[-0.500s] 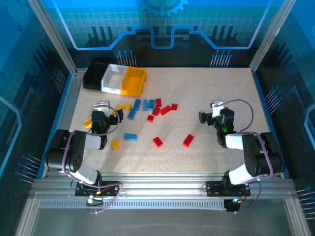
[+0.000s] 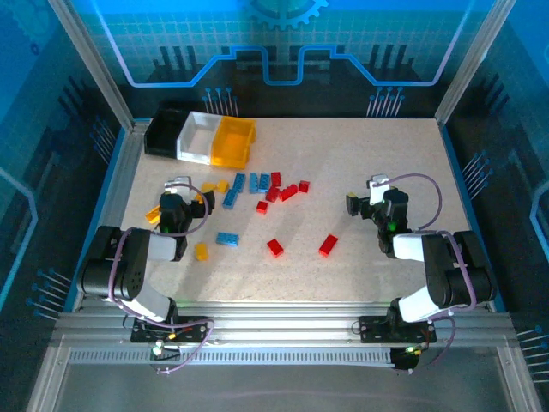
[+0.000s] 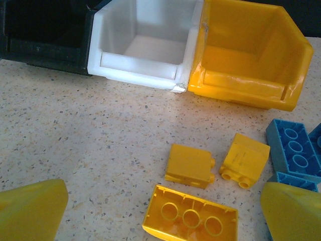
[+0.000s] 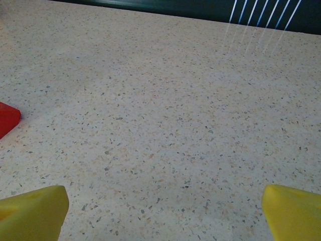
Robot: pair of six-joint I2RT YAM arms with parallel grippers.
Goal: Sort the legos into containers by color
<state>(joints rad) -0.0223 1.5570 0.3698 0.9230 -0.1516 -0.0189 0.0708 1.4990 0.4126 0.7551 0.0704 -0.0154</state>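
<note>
Speckled bench [image 2: 360, 163] in a blue-lit enclosure; black, white and yellow bins [image 2: 194, 151] at far-left corner
Left fingers [image 3: 30, 211] spread wide, empty, yellow legos [image 3: 189, 165] between and just ahead; right fingers [image 4: 30, 213] wide, empty, red lego [image 4: 7, 119] at left

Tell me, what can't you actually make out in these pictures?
Black bin, left wrist view: inside too dark, top cut off by the edge.
Red brick, right wrist view: mostly beyond the left edge.
Blue bricks, left wrist view: cut by the right edge.
</note>
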